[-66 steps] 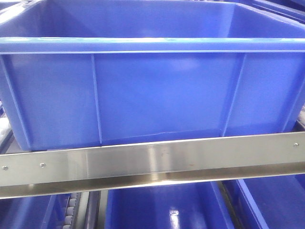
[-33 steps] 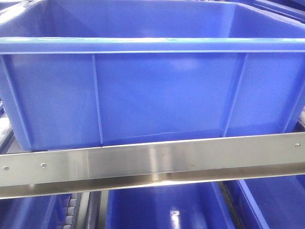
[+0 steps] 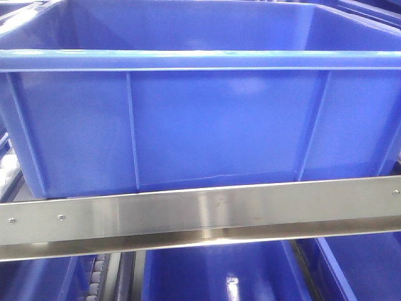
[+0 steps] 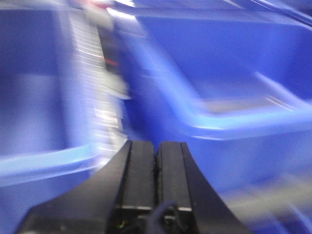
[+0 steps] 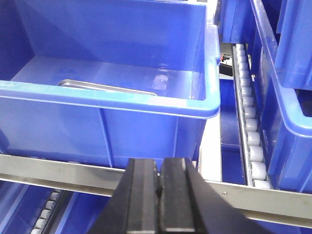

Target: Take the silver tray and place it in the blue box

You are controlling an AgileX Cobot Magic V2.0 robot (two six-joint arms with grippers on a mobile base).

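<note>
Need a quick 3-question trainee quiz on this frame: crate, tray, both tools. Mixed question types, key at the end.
1. True or false: in the right wrist view, a silver tray already lies inside the blue box.
2. Multiple choice: the right tool is (A) open around the box rim, (B) shut and empty, in front of the box, (C) shut on the tray.
3. Short answer: what runs across the front view just below the blue box?

Key
1. True; only part of its rim shows above the box's near wall.
2. B. The left tool also looks shut; that view is motion-blurred.
3. A steel rail with screws at its ends.
</note>
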